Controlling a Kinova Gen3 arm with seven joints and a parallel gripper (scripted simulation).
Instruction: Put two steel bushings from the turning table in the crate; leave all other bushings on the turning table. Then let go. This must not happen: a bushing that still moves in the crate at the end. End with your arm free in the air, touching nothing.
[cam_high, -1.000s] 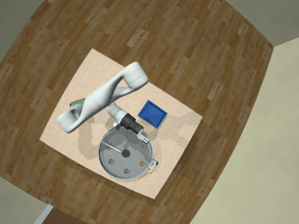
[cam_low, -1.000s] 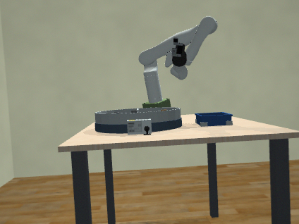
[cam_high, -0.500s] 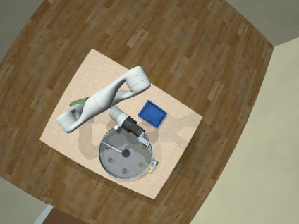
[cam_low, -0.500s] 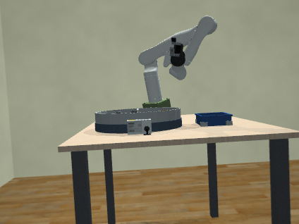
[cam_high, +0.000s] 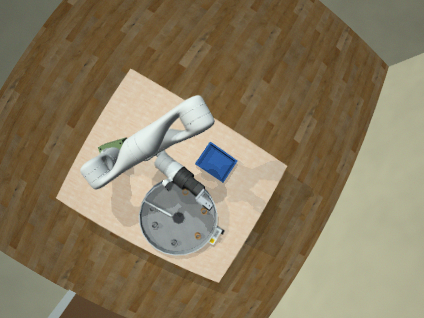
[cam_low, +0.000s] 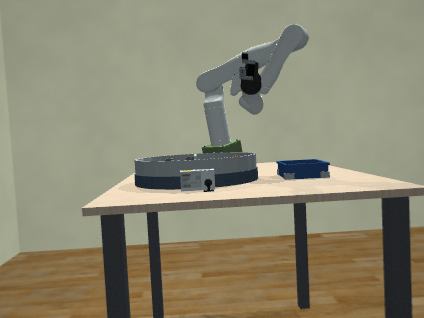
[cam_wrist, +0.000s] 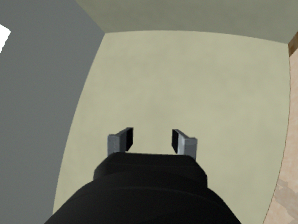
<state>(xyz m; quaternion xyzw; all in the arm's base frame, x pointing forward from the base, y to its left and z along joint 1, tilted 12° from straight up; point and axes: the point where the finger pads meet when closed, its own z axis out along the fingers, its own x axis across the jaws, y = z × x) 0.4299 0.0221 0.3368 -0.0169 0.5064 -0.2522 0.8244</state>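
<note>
The round grey turning table (cam_high: 178, 220) stands near the table's front edge and also shows in the side view (cam_low: 196, 167). On it lie grey steel bushings (cam_high: 154, 224) (cam_high: 174, 242) and orange-brown bushings (cam_high: 198, 234) (cam_high: 204, 211). The blue crate (cam_high: 216, 161) (cam_low: 303, 167) sits beside the turning table and looks empty. My gripper (cam_high: 206, 202) (cam_low: 245, 65) is open and empty. It is high above the turning table's edge nearest the crate. In the wrist view the two fingers stand apart with only wall behind them.
A green block (cam_high: 111, 145) sits at the arm's base. A small control box (cam_low: 197, 179) is fixed to the turning table's front rim. A thin bar (cam_high: 160, 209) lies across the turning disc.
</note>
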